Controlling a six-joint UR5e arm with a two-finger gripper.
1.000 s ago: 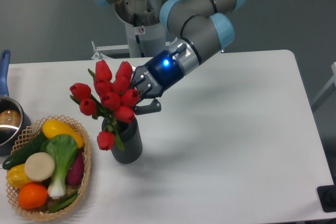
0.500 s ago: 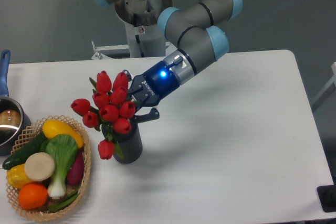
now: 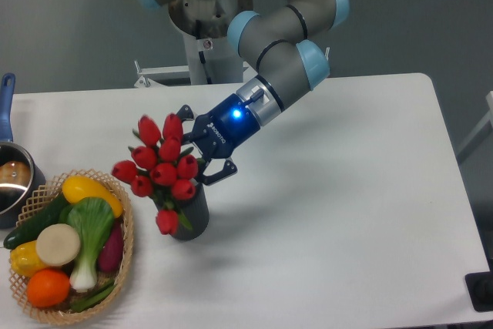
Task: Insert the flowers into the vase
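The flowers [image 3: 163, 162], red tulip buds on green stems, stand with their stems down in the mouth of the vase [image 3: 195, 217], a short dark grey ribbed cylinder left of the table's middle. The bunch leans to the left, and one bud [image 3: 167, 221] hangs over the vase's left side. My gripper [image 3: 199, 150] reaches in from the upper right, just above the vase's mouth, and is opening around the bunch below the buds. Both its fingers show at the right of the bunch, one by the upper buds and one by the vase's mouth.
A woven basket [image 3: 125, 248] of toy vegetables sits at the front left, close to the vase. A metal pot [image 3: 11, 181] with a blue handle stands at the left edge. The robot's base [image 3: 206, 52] is behind the table.
My gripper has moved down and a little left with the flowers. The bunch has sunk lower, so its stems sit deeper in the vase. The vase has stayed put.
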